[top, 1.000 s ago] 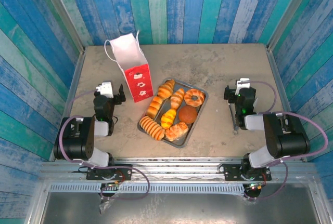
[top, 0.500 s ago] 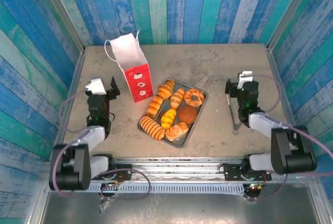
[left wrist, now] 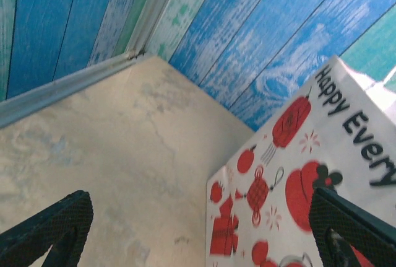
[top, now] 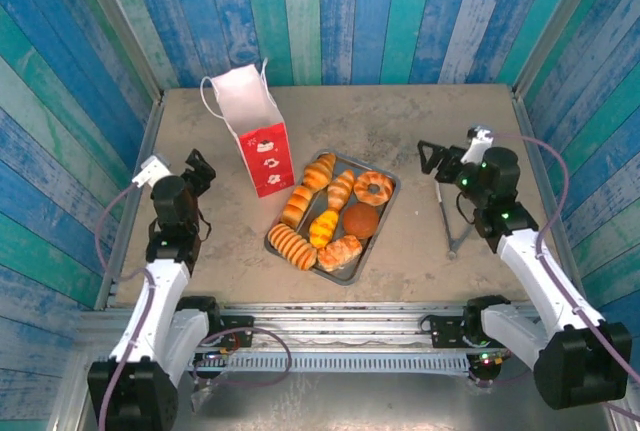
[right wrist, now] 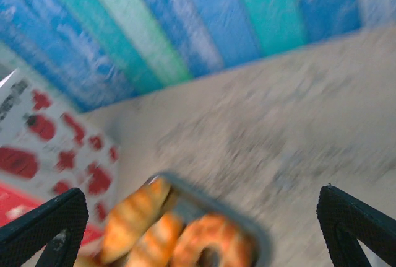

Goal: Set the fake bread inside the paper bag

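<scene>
The fake bread (top: 330, 213), several golden-brown pastries with a ring doughnut (top: 373, 187) and a dark round bun (top: 360, 220), lies on a grey metal tray (top: 390, 198) at mid-table. The white paper bag (top: 255, 136) with a red lower panel stands upright behind the tray's left corner. My left gripper (top: 197, 169) hangs open left of the bag, whose printed side (left wrist: 309, 174) faces it past the open left gripper (left wrist: 198, 230). My right gripper (top: 432, 156) is open right of the tray. In the blurred right wrist view the right gripper (right wrist: 201, 230) faces a croissant (right wrist: 133, 217) and the doughnut (right wrist: 210, 242).
A thin dark rod (top: 447, 216) lies on the table just under the right arm. Blue and green plank walls (top: 330, 11) close the table at the back and both sides. Bare tabletop (top: 440, 121) stretches behind the tray.
Both arms have lifted and stretched out from their folded pose. The left gripper has swung outward to the left; the right gripper has turned left toward the tray. Bread and bag have not moved.
</scene>
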Controlling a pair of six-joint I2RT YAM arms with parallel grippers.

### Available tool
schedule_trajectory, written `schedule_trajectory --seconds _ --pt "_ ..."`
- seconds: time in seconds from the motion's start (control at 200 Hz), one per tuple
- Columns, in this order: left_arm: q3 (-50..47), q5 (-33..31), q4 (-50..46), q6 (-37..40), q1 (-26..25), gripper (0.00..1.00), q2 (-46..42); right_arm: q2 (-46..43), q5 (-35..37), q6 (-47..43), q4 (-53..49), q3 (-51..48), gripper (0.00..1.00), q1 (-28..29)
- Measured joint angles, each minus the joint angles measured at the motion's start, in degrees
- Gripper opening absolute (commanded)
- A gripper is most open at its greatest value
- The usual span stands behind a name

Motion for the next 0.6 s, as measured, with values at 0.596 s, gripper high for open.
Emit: schedule_trajectory --seconds 0.596 --pt "-7.89 1.53 -13.90 -3.17 0.00 0.94 -15.96 7.48 2.43 23.41 -3.15 -14.36 0.61 13.29"
